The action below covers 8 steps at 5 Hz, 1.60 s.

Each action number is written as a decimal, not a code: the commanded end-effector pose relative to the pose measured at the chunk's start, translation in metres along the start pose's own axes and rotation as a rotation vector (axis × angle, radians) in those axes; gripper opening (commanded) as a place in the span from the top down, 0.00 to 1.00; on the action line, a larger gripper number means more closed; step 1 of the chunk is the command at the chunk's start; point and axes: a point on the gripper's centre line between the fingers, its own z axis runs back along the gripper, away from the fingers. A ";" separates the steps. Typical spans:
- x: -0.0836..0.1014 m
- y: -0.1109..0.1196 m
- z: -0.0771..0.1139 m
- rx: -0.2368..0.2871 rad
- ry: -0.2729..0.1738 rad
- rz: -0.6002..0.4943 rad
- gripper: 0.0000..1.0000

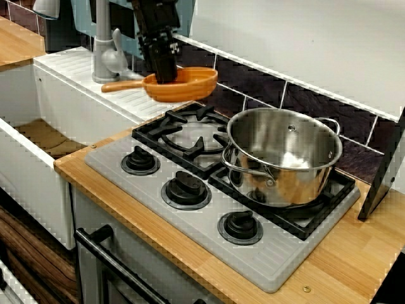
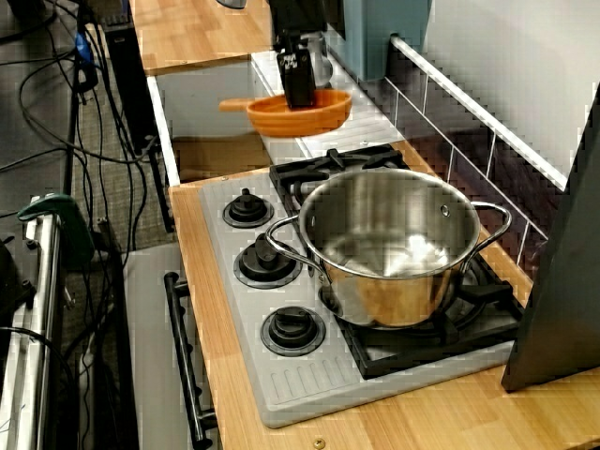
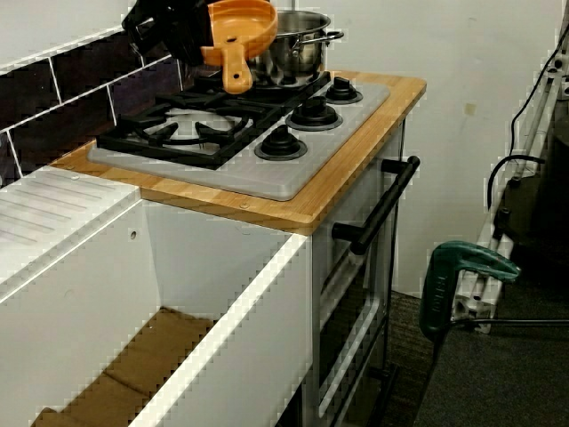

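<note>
Front view: the gripper [image 1: 166, 76] has its jaws clenched on the rim of the orange pan [image 1: 185, 85], so the pan hangs above the drainboard [image 1: 73, 68]. Side view: the pan handle [image 2: 234, 105] juts free toward the sink. Sink-end view: the pan rides clear of the stove grate [image 3: 178, 133], near 1 steel pot [image 3: 300, 40].

We see even, bright light in all three views; glare glints on the steel pot [image 1: 285, 158], shadows are soft, and outlines look jagged and slightly blurred.

arm: black, reaching down | gripper [image 1: 166, 75]: tilted, jaws clamped (tips partly hidden)
</note>
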 end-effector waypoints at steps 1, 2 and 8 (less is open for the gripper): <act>0.008 -0.020 0.043 0.079 -0.112 -0.054 1.00; 0.012 -0.028 0.049 0.098 -0.126 -0.053 1.00; 0.031 -0.054 0.037 0.404 -0.239 -0.021 1.00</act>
